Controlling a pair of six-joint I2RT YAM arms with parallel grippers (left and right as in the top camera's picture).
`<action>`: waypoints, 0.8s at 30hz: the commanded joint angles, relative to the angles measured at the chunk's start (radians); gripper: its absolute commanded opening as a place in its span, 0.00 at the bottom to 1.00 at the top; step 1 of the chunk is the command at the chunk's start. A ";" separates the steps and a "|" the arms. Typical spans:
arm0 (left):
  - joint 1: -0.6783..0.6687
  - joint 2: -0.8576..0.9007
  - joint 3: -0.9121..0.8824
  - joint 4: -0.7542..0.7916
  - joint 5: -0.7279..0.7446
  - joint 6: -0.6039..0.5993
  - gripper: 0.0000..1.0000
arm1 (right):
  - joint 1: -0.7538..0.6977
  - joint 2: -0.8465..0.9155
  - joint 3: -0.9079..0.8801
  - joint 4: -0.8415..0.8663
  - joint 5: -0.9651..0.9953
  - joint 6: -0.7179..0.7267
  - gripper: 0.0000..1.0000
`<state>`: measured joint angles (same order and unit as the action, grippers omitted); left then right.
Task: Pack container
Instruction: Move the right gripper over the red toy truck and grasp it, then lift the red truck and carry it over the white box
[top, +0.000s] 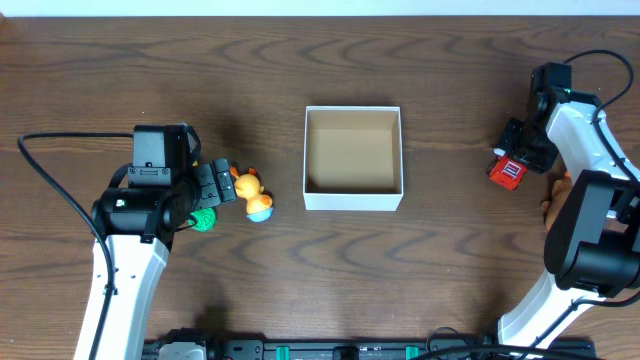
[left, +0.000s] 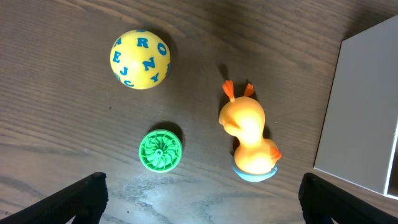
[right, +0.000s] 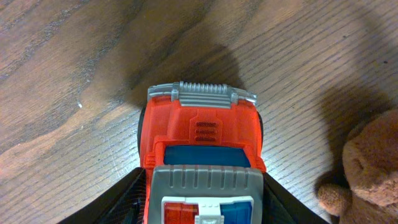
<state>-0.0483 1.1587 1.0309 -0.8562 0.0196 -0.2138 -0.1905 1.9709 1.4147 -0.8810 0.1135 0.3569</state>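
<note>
The square white cardboard container (top: 352, 201), brown floor exposed, is centred on the table; the left gripper (left: 202, 202) is spread at its nine o'clock, the right gripper (right: 202, 202) clamped on a red plastic truck (right: 202, 134) at three.

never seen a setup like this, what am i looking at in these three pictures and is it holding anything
Two robot arms work at a wooden table. The overhead view looks straight down; the other two come from cameras on each wrist. In the middle sits the container, empty. The left gripper is open above a yellow duck, a green round toy and a lettered yellow ball. The right gripper looks closed around a red toy truck, beside a brown plush toy.
</note>
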 joint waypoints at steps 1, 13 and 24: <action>0.004 0.003 0.020 -0.003 -0.001 -0.010 0.98 | -0.012 0.006 0.021 0.003 0.010 0.006 0.47; 0.004 0.003 0.020 -0.003 -0.001 -0.010 0.98 | -0.010 0.000 0.027 0.010 0.010 0.005 0.01; 0.004 0.003 0.020 -0.003 -0.001 -0.010 0.98 | 0.103 -0.163 0.119 0.013 0.016 -0.119 0.01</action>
<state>-0.0483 1.1587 1.0309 -0.8566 0.0200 -0.2138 -0.1429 1.9194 1.4765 -0.8692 0.1249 0.2893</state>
